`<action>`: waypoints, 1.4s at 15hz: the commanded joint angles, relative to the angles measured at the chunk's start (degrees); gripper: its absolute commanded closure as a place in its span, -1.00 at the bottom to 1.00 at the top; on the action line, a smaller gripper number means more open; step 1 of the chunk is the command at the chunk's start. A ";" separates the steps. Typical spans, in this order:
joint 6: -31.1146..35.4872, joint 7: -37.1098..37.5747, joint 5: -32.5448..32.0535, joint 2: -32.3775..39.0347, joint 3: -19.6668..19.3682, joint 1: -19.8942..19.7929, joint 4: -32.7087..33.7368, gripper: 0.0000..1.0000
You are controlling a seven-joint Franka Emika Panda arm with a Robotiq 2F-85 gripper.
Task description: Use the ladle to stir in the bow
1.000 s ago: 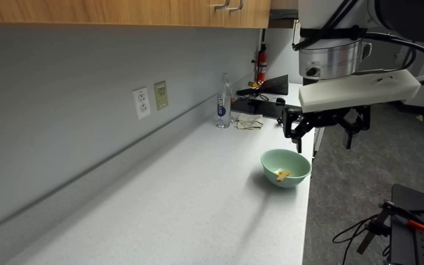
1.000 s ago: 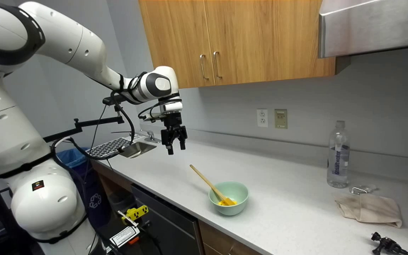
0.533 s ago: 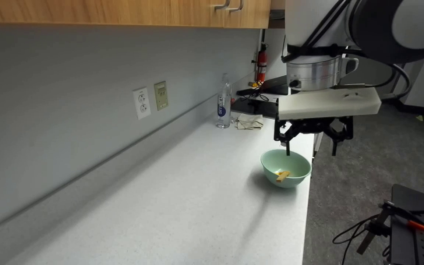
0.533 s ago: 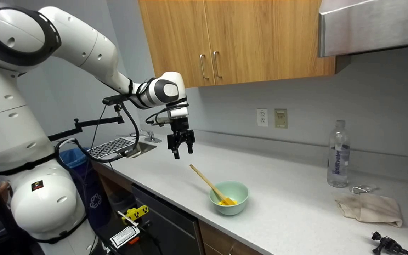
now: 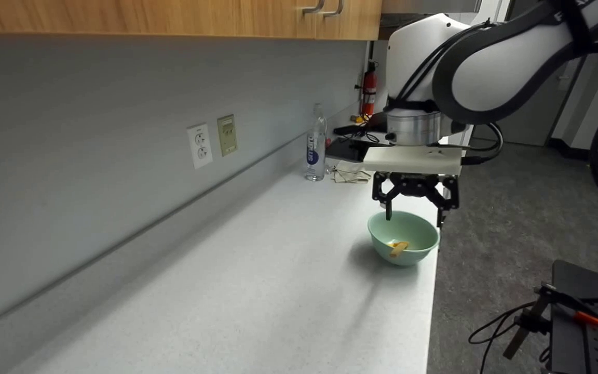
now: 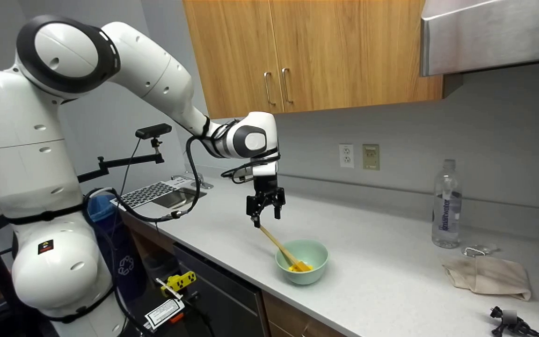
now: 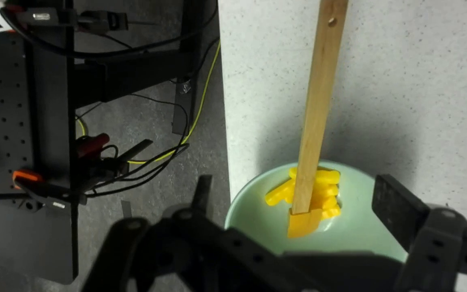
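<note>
The ladle (image 6: 279, 245) has a long, flat wooden handle and a yellow-orange blade. Its blade rests inside the mint-green bow (image 6: 315, 255), a bowl on the counter, and the handle leans up over the rim. Several yellow pieces (image 7: 327, 190) lie in the bowl around the blade. My gripper (image 6: 267, 220) hangs just above the handle's upper end, pointing down, with nothing held. In the wrist view the fingers of the gripper (image 7: 294, 180) stand wide apart, and the ladle (image 7: 316, 109) runs between them farther down. In an exterior view one fingertip overlaps the handle's tip; contact cannot be told.
A water bottle (image 6: 446, 210) stands near the wall, with a folded cloth (image 6: 489, 276) in front of it. A black clamp part (image 6: 515, 323) lies at the counter's near right. Wooden cabinets (image 6: 344, 56) hang overhead. The bowl sits close to the counter's edge (image 7: 224, 97).
The arm has moved toward the bowl and lower, bringing my gripper over the handle's end. The jaws have stayed open. Ladle and bowl have not moved.
</note>
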 commanded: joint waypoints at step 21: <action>-1.01 -13.11 26.99 8.91 -1.32 -0.35 2.26 -0.23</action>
